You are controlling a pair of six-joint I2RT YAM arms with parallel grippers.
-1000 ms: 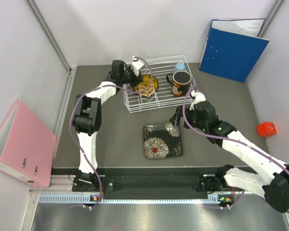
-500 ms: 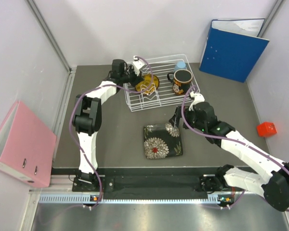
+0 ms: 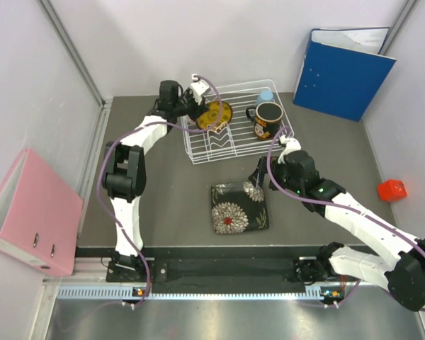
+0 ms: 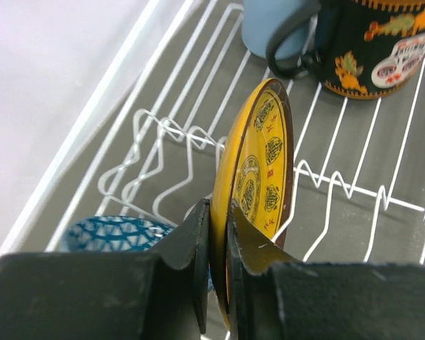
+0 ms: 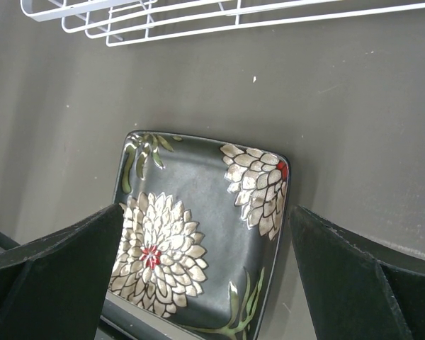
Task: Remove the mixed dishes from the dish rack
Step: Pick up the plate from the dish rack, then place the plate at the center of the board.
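Note:
The white wire dish rack [image 3: 230,157] stands at the table's back middle. My left gripper [image 3: 198,113] is shut on the edge of the small yellow patterned plate [image 3: 217,113], holding it upright over the rack's zigzag slots [image 4: 177,134]. In the left wrist view the plate [image 4: 262,170] stands between my closed fingers [image 4: 202,234]. The blue mosaic bowl [image 4: 113,234] lies below them. The light blue cup [image 3: 266,96] and the dark mug [image 3: 267,119] stand at the rack's right end. The black floral plate [image 3: 239,207] lies flat on the table. My right gripper [image 3: 263,177] is open above its far right corner [image 5: 198,234].
A blue binder [image 3: 343,71] leans at the back right. A pink binder [image 3: 32,212] lies off the table's left edge. A small red object [image 3: 392,189] sits at the far right. The rack's front rim [image 5: 198,21] is just beyond the black plate.
My left gripper has lifted the yellow plate up and slightly back-left from the rack slots. My right gripper shifted only slightly a second ago and has held still since.

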